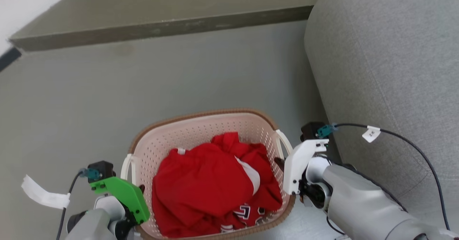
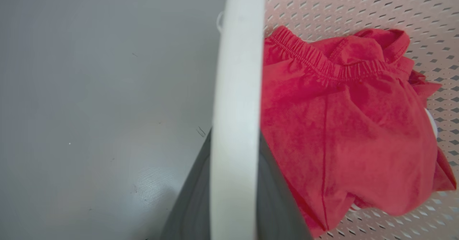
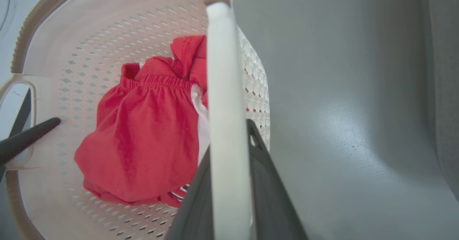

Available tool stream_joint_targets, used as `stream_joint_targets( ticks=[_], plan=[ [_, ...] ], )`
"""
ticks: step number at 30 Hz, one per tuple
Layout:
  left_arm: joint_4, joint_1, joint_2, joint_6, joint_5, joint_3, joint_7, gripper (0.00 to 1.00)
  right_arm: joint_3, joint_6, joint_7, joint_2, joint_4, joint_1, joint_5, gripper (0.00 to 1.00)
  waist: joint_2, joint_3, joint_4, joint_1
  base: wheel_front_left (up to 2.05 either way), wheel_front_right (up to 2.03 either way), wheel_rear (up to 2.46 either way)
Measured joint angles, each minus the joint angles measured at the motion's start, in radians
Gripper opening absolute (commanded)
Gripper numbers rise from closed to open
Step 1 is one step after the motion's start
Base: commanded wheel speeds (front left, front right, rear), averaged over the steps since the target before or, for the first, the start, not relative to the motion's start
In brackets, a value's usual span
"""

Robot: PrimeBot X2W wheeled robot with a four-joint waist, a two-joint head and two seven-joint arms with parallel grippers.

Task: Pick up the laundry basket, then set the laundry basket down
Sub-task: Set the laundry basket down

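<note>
1. Head view, base surface: smooth grey floor (image 1: 200,71), spreading ahead of both grippers and beneath them.
2. Grey fabric-covered sofa body (image 1: 387,53), rounded, just outboard of the right gripper and running forward past it.
3. Olive-grey low ledge (image 1: 161,14), straight-edged, well ahead of both grippers, across the far floor.
4. Cream-white perforated plastic laundry basket (image 1: 186,132), rounded-rectangular with a brown woven-look rim, sitting between the two grippers with one white side handle at each. Whether its base touches the floor cannot be told.
5. Red fabric garments (image 1: 200,182), crumpled, with white trim and an elastic waistband, heaped inside the laundry basket, inboard of both grippers.
6. Right gripper (image 1: 279,163), on a white mount: in the right wrist view its dark fingers (image 3: 265,182) stand either side of the white handle bar (image 3: 224,89), closed onto it.
7. Left gripper (image 1: 141,190), on a green mount: in the left wrist view its dark fingers (image 2: 193,204) flank the opposite white handle bar (image 2: 236,89), clamped on it.
8. White paper strip (image 1: 41,195) on the cable outboard of the left gripper.
9. Small white label (image 1: 371,134) on the black cable outboard of the right gripper.
</note>
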Motion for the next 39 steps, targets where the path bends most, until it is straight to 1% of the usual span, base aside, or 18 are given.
stream_joint_targets(
  ticks=[8,13,21,39],
  plan=[
    [-0.02,-0.049,0.014,0.0,0.003,-0.001,-0.02,0.0,0.002,-0.016,-0.02,-0.002,-0.012,-0.052,0.0,0.0,0.0,0.066,0.0,0.0,0.0,0.0,0.0],
    [-0.026,-0.074,0.022,0.0,0.005,0.001,-0.03,0.0,0.005,-0.018,-0.022,-0.003,-0.019,-0.088,0.0,0.0,0.0,0.11,-0.001,0.0,0.0,0.0,0.0],
    [-0.036,-0.128,0.03,0.0,0.011,0.002,-0.051,0.0,0.01,-0.031,-0.034,-0.005,-0.025,-0.147,-0.002,0.0,0.0,0.183,0.0,0.0001,0.0,0.0,0.0],
    [-0.049,-0.248,0.04,0.0,0.027,0.0,-0.085,0.0,0.014,-0.044,-0.07,-0.014,-0.025,-0.269,-0.013,0.0,0.0,0.361,0.008,0.0001,0.0,0.0,0.0]
  ],
)
